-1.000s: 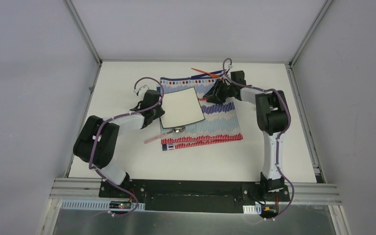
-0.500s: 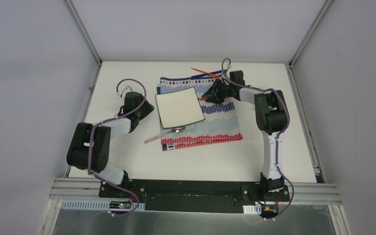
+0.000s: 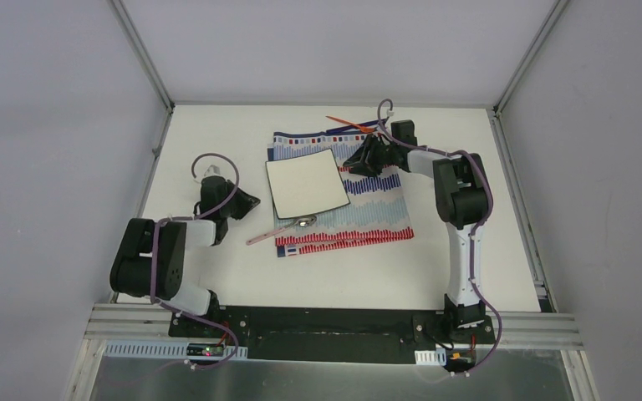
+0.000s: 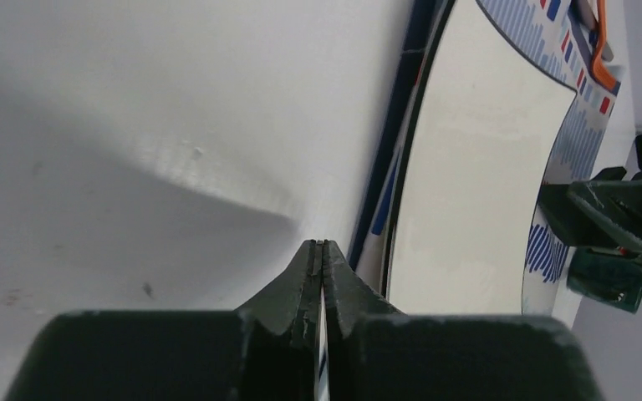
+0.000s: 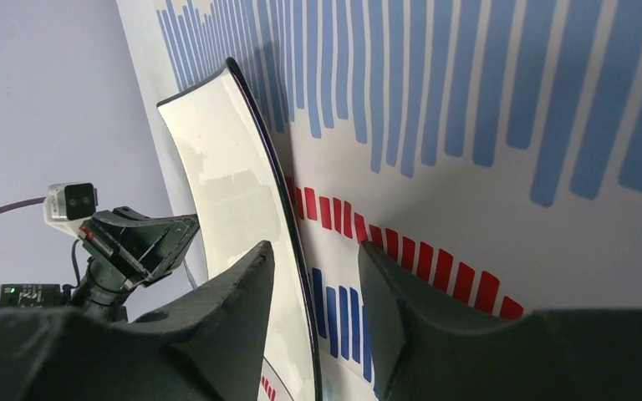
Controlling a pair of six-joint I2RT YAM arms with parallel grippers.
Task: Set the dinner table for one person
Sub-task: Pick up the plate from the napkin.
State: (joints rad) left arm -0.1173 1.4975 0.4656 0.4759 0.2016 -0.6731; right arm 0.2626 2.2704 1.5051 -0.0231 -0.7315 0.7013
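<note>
The left jaws are pressed shut, empty, over the flat matte-white desk. The right jaws gape astride the thin rim of a glossy square plate lying on striped cloth.

White square plate on striped cloth; spoon at plate's near edge.

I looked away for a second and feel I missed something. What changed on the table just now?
The left gripper was at the left edge of the white plate. It has pulled back toward its base, over the table, and its jaws are shut. The right gripper stayed at the plate's far right corner, jaws open around the rim. The plate, striped cloth and spoon did not move.
</note>
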